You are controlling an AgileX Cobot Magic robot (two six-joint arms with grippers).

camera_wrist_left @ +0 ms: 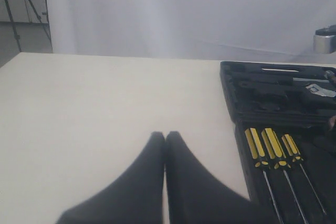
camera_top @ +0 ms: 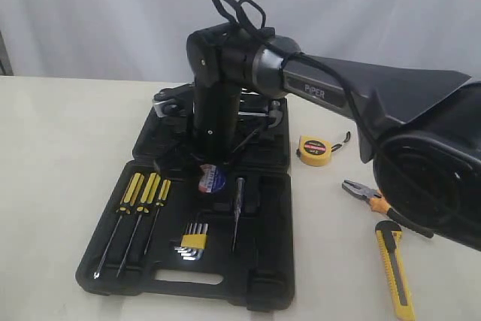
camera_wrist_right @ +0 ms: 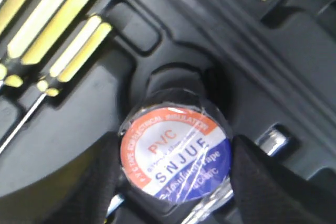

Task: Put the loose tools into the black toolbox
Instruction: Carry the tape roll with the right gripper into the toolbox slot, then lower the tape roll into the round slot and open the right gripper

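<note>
My right gripper (camera_wrist_right: 177,179) is shut on the dark tape roll (camera_wrist_right: 176,153), whose label is red, white and blue, and holds it just over a round recess of the open black toolbox (camera_top: 263,291). In the exterior view the roll (camera_top: 213,179) shows under the right arm, near the middle of the tray. On the table right of the box lie the yellow tape measure (camera_top: 316,150), the orange-and-black pliers (camera_top: 376,202) and the long yellow utility knife (camera_top: 396,268). Over bare table left of the toolbox (camera_wrist_left: 231,93), my left gripper (camera_wrist_left: 165,136) is shut on nothing.
Three yellow-and-black screwdrivers (camera_top: 139,193) and a yellow-holdered hex key set (camera_top: 193,242) sit in their slots in the tray. The open lid (camera_top: 255,148) lies flat behind it, with metal tools in it. A white curtain hangs behind the table.
</note>
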